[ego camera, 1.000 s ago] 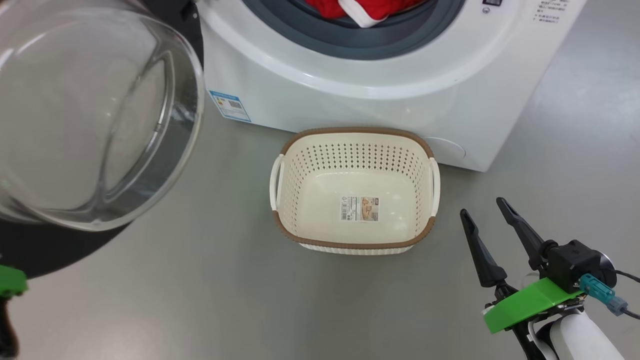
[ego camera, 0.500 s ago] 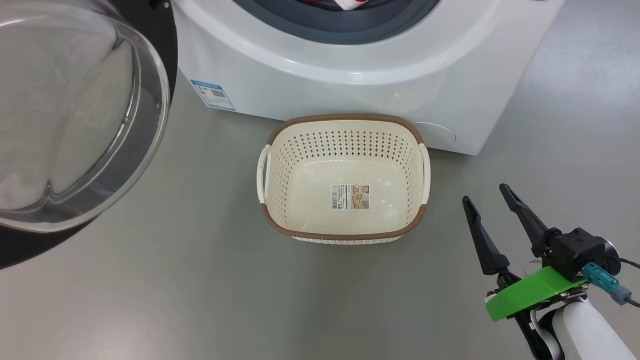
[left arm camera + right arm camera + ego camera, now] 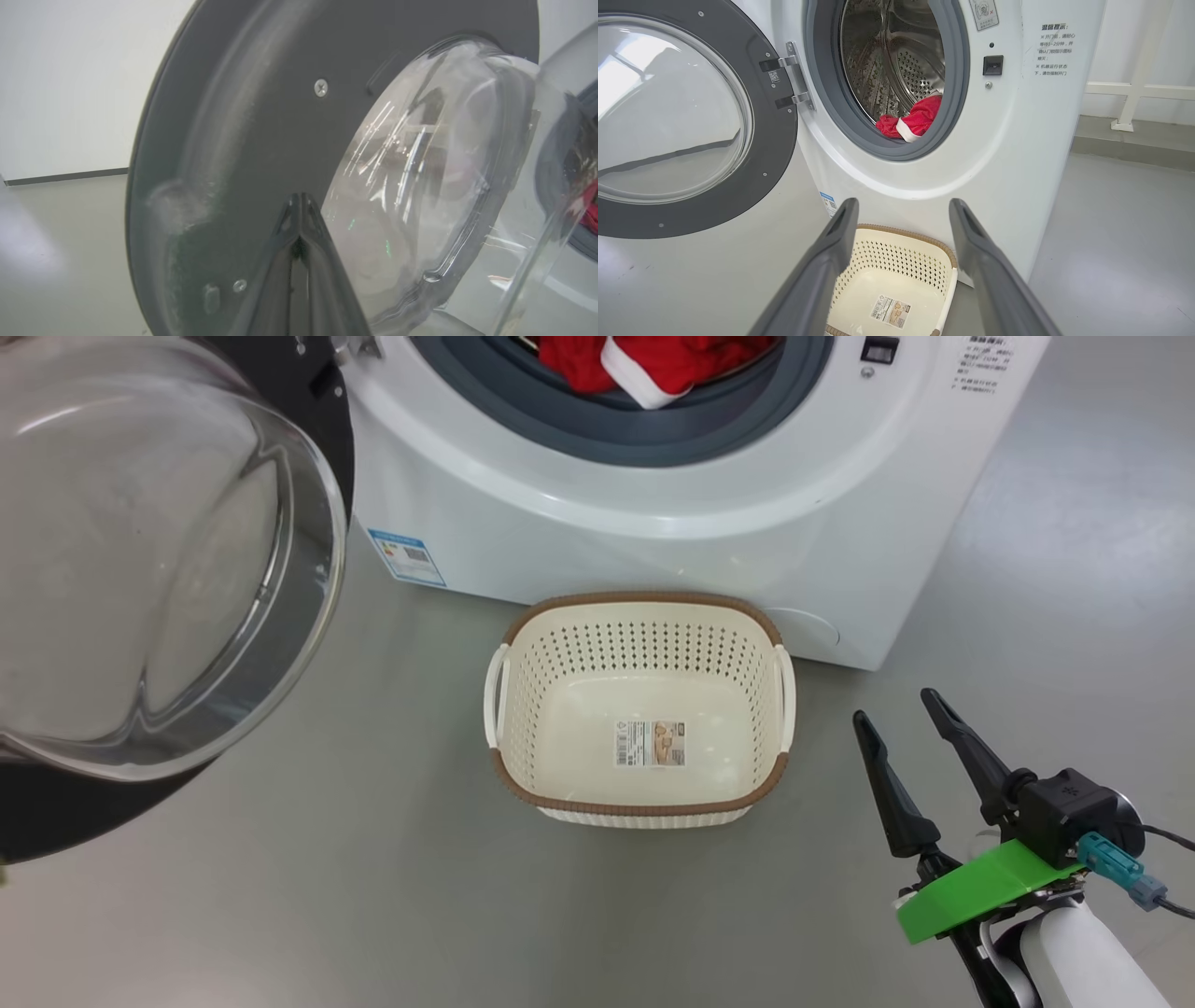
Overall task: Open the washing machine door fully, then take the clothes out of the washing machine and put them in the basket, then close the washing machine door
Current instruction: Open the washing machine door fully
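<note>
**A:** Step in hand, as I judge it: get the door fully wide, then go in for the laundry. How should it be done well?

**B:** Nearest first. The right gripper (image 3: 893, 706) has its two long dark fingers spread wide and holds nothing. It hangs over the grey floor (image 3: 373, 877), just right of the cream-white perforated plastic basket with a brown rim (image 3: 639, 598). The basket sits at the foot of the big white front-loading washing machine (image 3: 653, 551).

The left gripper (image 3: 299, 200), fingers pressed together, points at the dark inner face of the large round black-rimmed door with a bulging glass bowl (image 3: 261, 116). I would push on that rim, not on the glass.

Once the door is clear, the right arm needs a straight line over the basket to the bright red garment with a white cuff (image 3: 915, 122). It lies low at the drum's front, by the grey rubber ring.

**A:** Anything unclear?

**B:**
- I cannot tell whether the left tips touch the door.
- The head view cuts off the door's left side and the top of the opening.
- How far the garment runs back into the drum is hidden.
- Reflections muddle the glass.
</note>
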Robot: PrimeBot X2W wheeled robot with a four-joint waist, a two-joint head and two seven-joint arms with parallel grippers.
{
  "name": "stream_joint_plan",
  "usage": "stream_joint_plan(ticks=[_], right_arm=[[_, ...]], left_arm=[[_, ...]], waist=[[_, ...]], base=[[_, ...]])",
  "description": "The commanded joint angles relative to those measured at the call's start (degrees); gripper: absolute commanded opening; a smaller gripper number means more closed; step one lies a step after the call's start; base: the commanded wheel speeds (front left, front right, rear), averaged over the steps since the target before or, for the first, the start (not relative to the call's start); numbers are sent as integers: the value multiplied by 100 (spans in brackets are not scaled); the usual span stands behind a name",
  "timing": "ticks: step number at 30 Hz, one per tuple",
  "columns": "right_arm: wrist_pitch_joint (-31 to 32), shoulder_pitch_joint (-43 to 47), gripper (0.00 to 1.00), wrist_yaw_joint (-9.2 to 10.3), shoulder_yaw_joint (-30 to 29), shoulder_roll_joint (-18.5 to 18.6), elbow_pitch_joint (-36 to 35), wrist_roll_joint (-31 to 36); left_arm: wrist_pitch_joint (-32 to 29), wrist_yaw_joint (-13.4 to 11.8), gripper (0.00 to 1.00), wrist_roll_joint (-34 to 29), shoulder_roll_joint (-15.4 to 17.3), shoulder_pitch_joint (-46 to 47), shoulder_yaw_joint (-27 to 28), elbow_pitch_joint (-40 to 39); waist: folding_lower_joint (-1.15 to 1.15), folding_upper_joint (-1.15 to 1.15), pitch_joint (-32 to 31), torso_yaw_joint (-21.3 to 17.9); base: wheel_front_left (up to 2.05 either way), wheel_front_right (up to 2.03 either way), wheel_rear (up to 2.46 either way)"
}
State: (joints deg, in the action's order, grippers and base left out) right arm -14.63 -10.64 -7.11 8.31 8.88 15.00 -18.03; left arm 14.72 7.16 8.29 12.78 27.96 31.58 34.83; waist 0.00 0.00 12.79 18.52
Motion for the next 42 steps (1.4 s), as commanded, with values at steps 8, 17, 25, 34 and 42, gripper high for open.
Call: stream_joint_plan(ticks=[8, 17, 25, 34, 42], right_arm=[[-37, 256, 100, -37, 76, -60, -140, -57], [-37, 432, 100, -37, -110, -75, -190, -63], [-37, 508, 100, -37, -319, -70, -239, -62], [-37, 539, 100, -37, -495, -85, -306, -52], [-37, 590, 100, -37, -665, -109, -356, -57]], left_arm=[[28, 32, 100, 325, 165, -692, -496, -725], [28, 32, 100, 470, -107, -1172, -1110, -1163], [28, 33, 100, 656, -218, -1512, -1829, -1814], [28, 33, 100, 802, -147, -1783, -2356, -2292], [28, 33, 100, 972, -126, -1961, -2716, -2565]], waist=[[0, 0, -346, -54], [0, 0, -514, -199], [0, 0, -552, -427], [0, 0, -550, -713], [0, 0, -543, -995]], base=[[0, 0, 0], [0, 0, 0], [0, 0, 0], [0, 0, 0], [0, 0, 0]])
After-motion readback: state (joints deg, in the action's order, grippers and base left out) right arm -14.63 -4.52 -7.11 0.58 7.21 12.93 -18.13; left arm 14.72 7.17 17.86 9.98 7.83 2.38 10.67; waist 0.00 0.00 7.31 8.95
